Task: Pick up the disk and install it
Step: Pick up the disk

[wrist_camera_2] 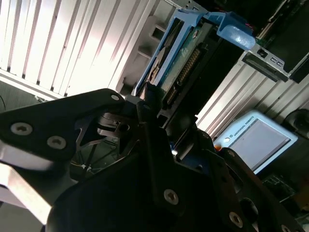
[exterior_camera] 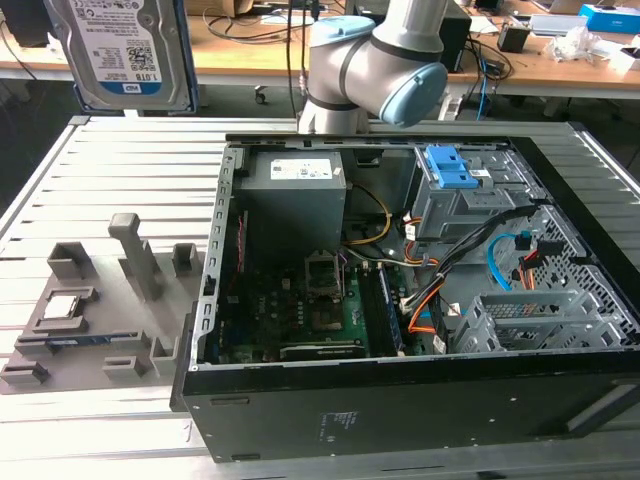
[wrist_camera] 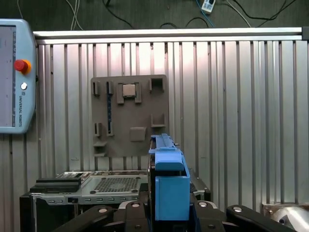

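The disk (exterior_camera: 122, 48), a silver hard drive with a white-and-blue label and blue side rails, hangs high at the exterior view's upper left, above the slatted table and to the left of the open computer case (exterior_camera: 215, 300). In the second wrist view my gripper (wrist_camera_2: 164, 104) is shut on the disk (wrist_camera_2: 181, 67), with black fingers (wrist_camera_2: 149, 104) clamped on its lower end. In the first wrist view the disk's blue rail (wrist_camera: 168, 186) stands upright between the gripper's (wrist_camera: 171, 212) black arms.
Inside the case are a drive bay with a blue latch (exterior_camera: 450, 175), a metal drive cage (exterior_camera: 530, 320) and loose cables. A grey fixture (exterior_camera: 150, 290) left of the case holds a processor chip (exterior_camera: 62, 307) and a memory stick (exterior_camera: 80, 343). A teach pendant (wrist_camera: 14, 77) lies on the table.
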Action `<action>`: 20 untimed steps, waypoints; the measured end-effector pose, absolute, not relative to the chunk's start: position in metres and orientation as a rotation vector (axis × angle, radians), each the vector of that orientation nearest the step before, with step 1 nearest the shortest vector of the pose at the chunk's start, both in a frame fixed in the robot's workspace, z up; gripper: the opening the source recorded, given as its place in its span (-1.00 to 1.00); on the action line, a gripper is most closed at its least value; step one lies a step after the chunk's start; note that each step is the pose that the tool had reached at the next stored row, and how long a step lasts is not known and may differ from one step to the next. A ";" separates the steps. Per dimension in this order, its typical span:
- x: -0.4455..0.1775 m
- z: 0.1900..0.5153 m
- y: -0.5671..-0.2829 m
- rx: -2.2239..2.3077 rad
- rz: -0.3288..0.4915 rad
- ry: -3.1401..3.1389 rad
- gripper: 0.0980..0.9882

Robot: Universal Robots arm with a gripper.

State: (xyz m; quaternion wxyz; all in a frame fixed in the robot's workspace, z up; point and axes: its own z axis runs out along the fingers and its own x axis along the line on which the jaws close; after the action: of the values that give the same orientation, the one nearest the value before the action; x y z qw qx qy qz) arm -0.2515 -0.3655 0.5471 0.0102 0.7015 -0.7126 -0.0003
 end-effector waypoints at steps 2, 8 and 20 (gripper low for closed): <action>-0.242 0.547 -0.366 2.190 -0.001 -2.224 -0.40; -0.223 0.547 -0.365 2.190 -0.001 -2.224 -0.40; -0.182 0.547 -0.365 2.190 -0.001 -2.224 -0.40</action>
State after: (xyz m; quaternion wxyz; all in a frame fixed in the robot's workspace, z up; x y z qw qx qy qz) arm -0.1820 -0.3654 0.5471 0.0103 0.7015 -0.7126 -0.0003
